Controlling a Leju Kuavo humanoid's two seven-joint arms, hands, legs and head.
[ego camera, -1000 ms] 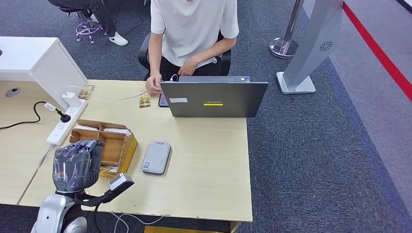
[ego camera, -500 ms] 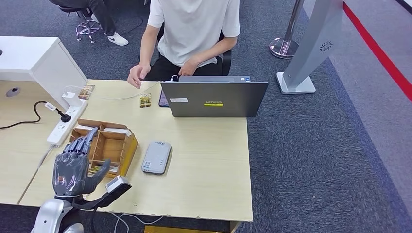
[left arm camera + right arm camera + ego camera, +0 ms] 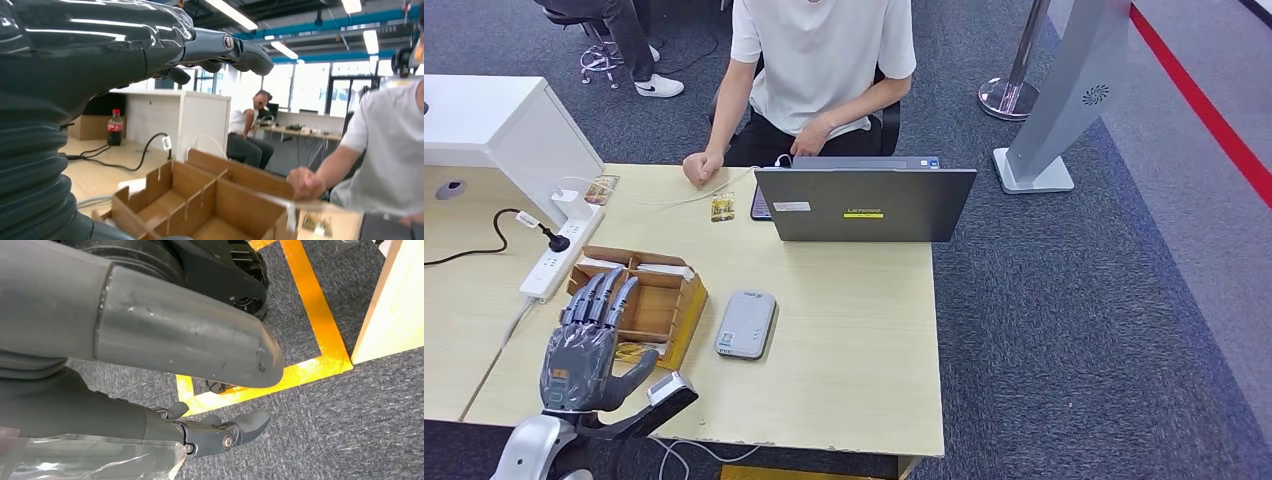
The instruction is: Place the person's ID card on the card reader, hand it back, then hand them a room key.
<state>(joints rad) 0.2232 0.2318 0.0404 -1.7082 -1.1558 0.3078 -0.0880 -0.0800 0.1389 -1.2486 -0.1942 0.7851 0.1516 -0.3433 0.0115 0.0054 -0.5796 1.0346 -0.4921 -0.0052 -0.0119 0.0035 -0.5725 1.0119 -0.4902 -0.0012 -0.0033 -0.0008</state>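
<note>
My left hand [image 3: 584,345] hovers open over the near left corner of a partitioned wooden box [image 3: 686,308], fingers stretched toward the far side and holding nothing. In the left wrist view the fingers [image 3: 225,47] reach above the box [image 3: 240,197]. A grey card reader [image 3: 746,324] lies flat on the table right of the box, nothing on it. The seated person's fist [image 3: 700,167] rests on the table's far edge, also seen as a closed hand [image 3: 305,182] beyond the box. My right hand [image 3: 220,432] hangs beside the table over carpet, fingers loose and empty.
An open grey laptop [image 3: 864,205] stands at the far side, back toward me, with a phone [image 3: 760,207] and a small yellow packet [image 3: 722,207] to its left. A white power strip [image 3: 559,255] with cable lies left of the box. White cabinet [image 3: 494,125] at far left.
My left hand uncurled from a bent pose over the box to straight, spread fingers and drew slightly nearer. The person's hand lifted from beside the laptop and settled as a fist further left.
</note>
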